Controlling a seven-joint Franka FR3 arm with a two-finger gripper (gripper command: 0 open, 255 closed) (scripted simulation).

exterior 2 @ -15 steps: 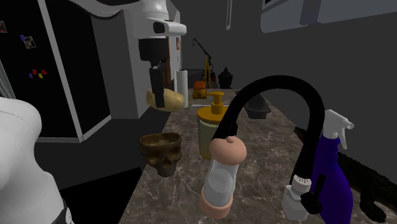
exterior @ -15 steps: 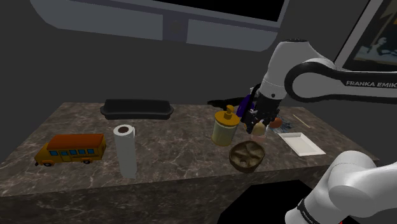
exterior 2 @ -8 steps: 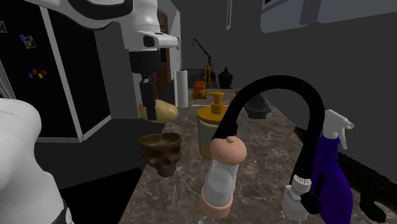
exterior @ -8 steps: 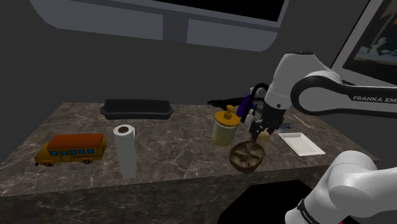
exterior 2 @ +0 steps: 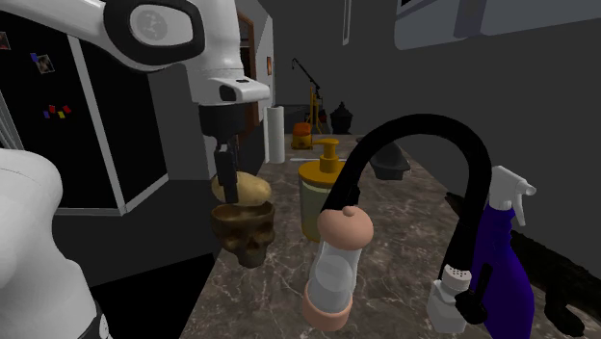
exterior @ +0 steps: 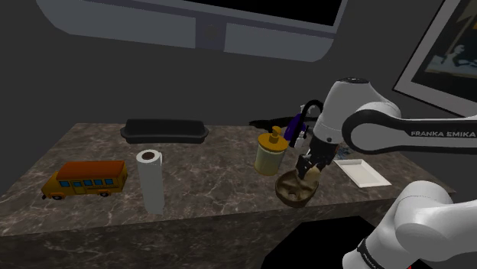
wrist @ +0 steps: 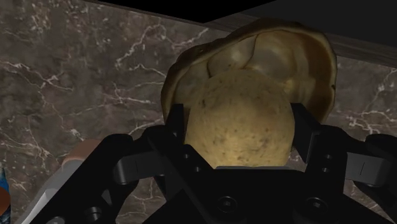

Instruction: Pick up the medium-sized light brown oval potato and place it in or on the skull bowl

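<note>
The black pincer is pinching the potato, with one finger on each side. The potato is shaped like an egg. It is pale yellow-brown, with tiny dark dots on its skin. Just past it is the skull bowl, which is tan, smooth and hollow like a cup. The potato hangs right over that hollow, close to the rim. I cannot tell if it touches the bowl. Under the bowl is the bench, made of dark brown stone with thin white lines running through it.

In the second exterior view, the nearest things are a clear grinder with a round pink top and a purple spray bottle. A thick black hose bends over them in an arch. Next comes a yellow jar with a pump on its lid. Beside the jar, this view shows the bowl from the side. It is a brown skull with eye holes and teeth, and the potato is at its open top. Far back stands a white paper roll.

The shoulder view looks down, so there the bowl is a round brown ring near the bench's front edge. A yellow toy bus with an orange roof sits at that view's left. A long black tray lies at the back. A flat white tray lies to the right of the bowl.
</note>
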